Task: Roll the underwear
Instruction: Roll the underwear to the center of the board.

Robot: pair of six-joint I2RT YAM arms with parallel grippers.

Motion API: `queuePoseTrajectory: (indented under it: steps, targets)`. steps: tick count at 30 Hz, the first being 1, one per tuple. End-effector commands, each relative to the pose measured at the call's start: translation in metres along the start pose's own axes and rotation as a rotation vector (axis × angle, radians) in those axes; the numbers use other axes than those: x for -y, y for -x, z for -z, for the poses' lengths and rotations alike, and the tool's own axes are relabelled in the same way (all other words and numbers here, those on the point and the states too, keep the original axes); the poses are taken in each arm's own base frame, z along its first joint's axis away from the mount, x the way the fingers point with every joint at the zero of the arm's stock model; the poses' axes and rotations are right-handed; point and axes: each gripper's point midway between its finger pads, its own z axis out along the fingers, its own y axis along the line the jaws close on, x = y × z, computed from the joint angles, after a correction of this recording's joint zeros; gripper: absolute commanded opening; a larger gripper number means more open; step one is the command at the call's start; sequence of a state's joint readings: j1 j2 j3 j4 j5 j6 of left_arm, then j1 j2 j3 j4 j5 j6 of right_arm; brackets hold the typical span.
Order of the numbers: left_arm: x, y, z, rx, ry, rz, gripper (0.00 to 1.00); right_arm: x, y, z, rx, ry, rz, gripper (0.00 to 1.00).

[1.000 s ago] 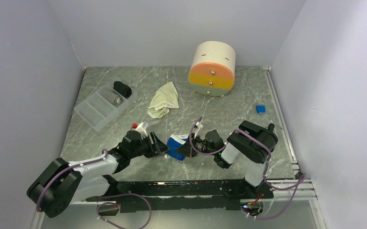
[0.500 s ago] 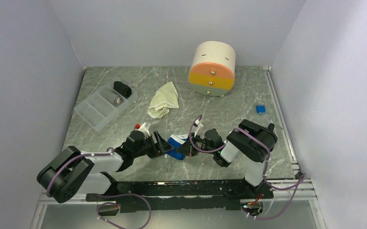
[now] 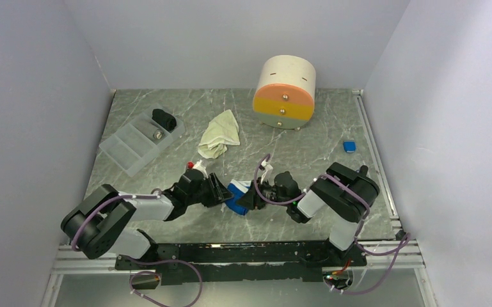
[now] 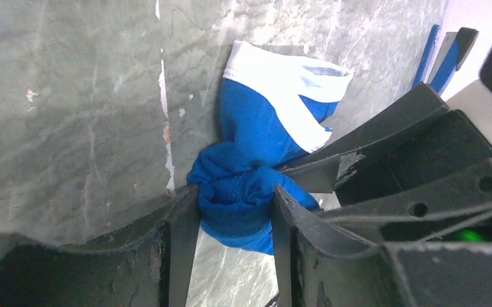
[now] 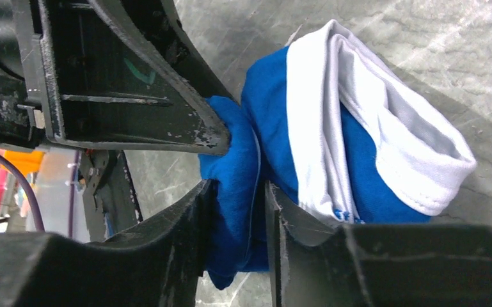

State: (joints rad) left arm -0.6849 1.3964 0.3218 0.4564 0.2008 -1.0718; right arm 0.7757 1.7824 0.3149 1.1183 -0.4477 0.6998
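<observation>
Grey marbled table (image 3: pixel 323 137), both arms meeting at the blue underwear (image 3: pixel 236 191) near the front edge.
Since a second ago the left arm has swung in and stretched to the right, so the left gripper (image 3: pixel 222 192) now pinches the bunched lower end of the blue cloth between its fingers (image 4: pixel 180 238). The right gripper (image 3: pixel 246 199) has barely moved and is opening around a fold of the same garment from the other side. White trim lies uppermost. The cream cloth (image 3: pixel 219 133) sits crumpled farther back, well apart, unchanged, between the clear tray (image 3: pixel 128 152) and the round drawer box (image 3: pixel 285 86).
</observation>
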Motion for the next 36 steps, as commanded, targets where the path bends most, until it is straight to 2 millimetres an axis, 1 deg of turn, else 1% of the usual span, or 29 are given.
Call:
queuePoseTrajectory:
  steps: [1,3,5,10,12,14,15,18,20,22,23,25,28,32,33,36]
  targets:
    - [-0.044,-0.022,0.000,-0.074,0.188,-0.098,0.48,0.007,-0.007,0.008,-0.045,-0.050,0.080,0.41]
    - [-0.043,-0.023,-0.001,-0.090,0.203,-0.122,0.47,0.004,-0.002,0.011,-0.048,-0.057,0.129,0.45]
    - [-0.041,-0.023,-0.002,-0.094,0.202,-0.136,0.45,0.006,0.003,0.016,-0.061,-0.092,0.195,0.47]
    - [-0.038,-0.024,-0.001,-0.107,0.213,-0.155,0.44,0.003,0.037,0.035,-0.018,-0.185,0.460,0.50]
    - [-0.038,-0.025,-0.001,-0.111,0.211,-0.152,0.43,-0.007,0.054,0.044,0.022,-0.189,0.591,0.50]
    - [-0.037,-0.026,-0.002,-0.113,0.210,-0.151,0.43,-0.017,0.057,0.048,0.019,-0.160,0.719,0.50]
    - [-0.037,-0.026,-0.002,-0.114,0.210,-0.149,0.43,-0.022,0.057,0.048,0.017,-0.144,0.781,0.50]
    - [-0.035,-0.027,-0.004,-0.122,0.205,-0.150,0.41,-0.033,0.047,0.043,-0.007,-0.135,0.939,0.50]
    - [-0.034,-0.027,-0.004,-0.125,0.207,-0.152,0.41,-0.041,0.033,0.034,-0.040,-0.137,1.035,0.50]
    - [-0.035,-0.027,-0.004,-0.128,0.211,-0.152,0.41,-0.043,0.025,0.024,-0.073,-0.154,1.087,0.50]
    - [-0.034,-0.027,-0.004,-0.127,0.211,-0.152,0.41,-0.043,0.025,0.019,-0.078,-0.171,1.103,0.50]
    - [-0.034,-0.027,-0.004,-0.127,0.209,-0.153,0.41,-0.041,0.021,0.011,-0.099,-0.207,1.149,0.50]
    - [-0.034,-0.028,-0.003,-0.131,0.205,-0.154,0.38,-0.035,0.018,0.003,-0.113,-0.285,1.239,0.52]
    - [-0.034,-0.028,-0.002,-0.128,0.208,-0.152,0.38,-0.012,0.012,0.001,-0.172,-0.412,1.335,0.53]
    - [-0.034,-0.028,-0.002,-0.128,0.209,-0.152,0.38,-0.009,0.009,0.000,-0.188,-0.418,1.344,0.53]
    - [-0.034,-0.028,-0.002,-0.127,0.207,-0.150,0.38,-0.006,-0.004,-0.003,-0.247,-0.408,1.369,0.52]
